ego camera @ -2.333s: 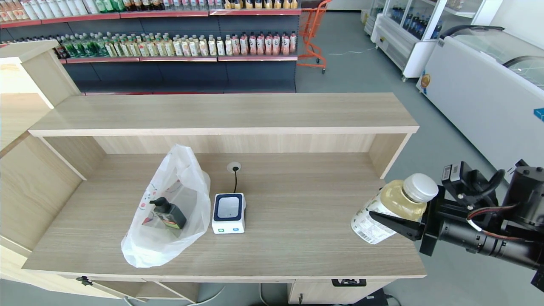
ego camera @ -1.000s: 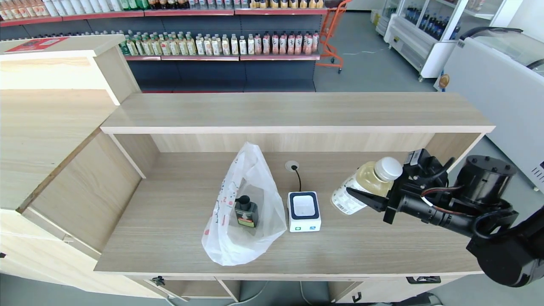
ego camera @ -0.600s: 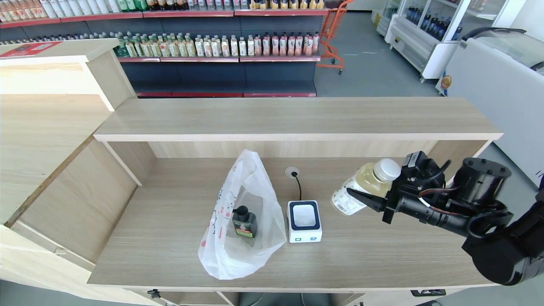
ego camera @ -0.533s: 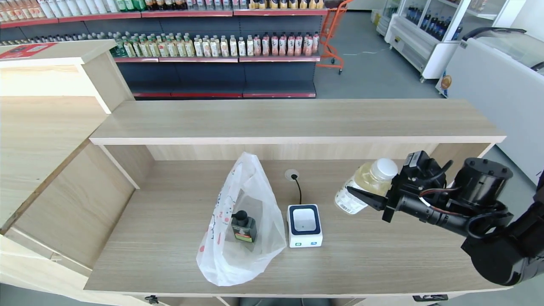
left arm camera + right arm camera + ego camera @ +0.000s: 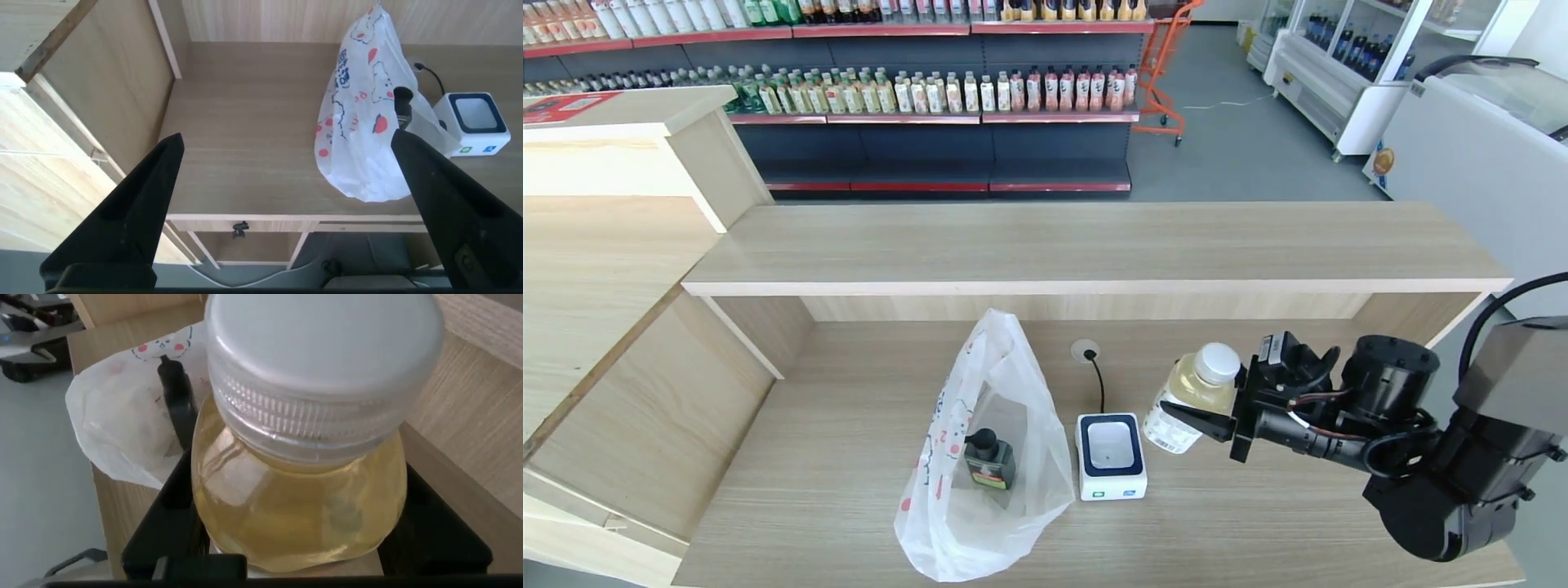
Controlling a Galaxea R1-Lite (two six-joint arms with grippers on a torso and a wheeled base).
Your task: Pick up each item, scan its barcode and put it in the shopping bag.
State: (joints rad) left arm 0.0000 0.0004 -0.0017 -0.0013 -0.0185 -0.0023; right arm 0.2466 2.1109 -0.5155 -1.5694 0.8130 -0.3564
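Note:
My right gripper is shut on a clear bottle of pale yellow drink with a white cap, held tilted just right of the barcode scanner. The bottle is close up in the right wrist view. The white scanner with its dark-framed window sits on the counter. Left of it the white shopping bag stands open with a dark pump bottle inside. My left gripper hangs open above the counter's front edge, with the bag and scanner ahead of it.
A raised wooden ledge runs along the back of the counter, with side walls at both ends. A cable leads from the scanner to a hole. Store shelves of bottles and freezers stand beyond.
The head view has shifted, so the counter sits lower and more centred. My right gripper has carried the bottle leftward and down, from the counter's right end to beside the scanner.

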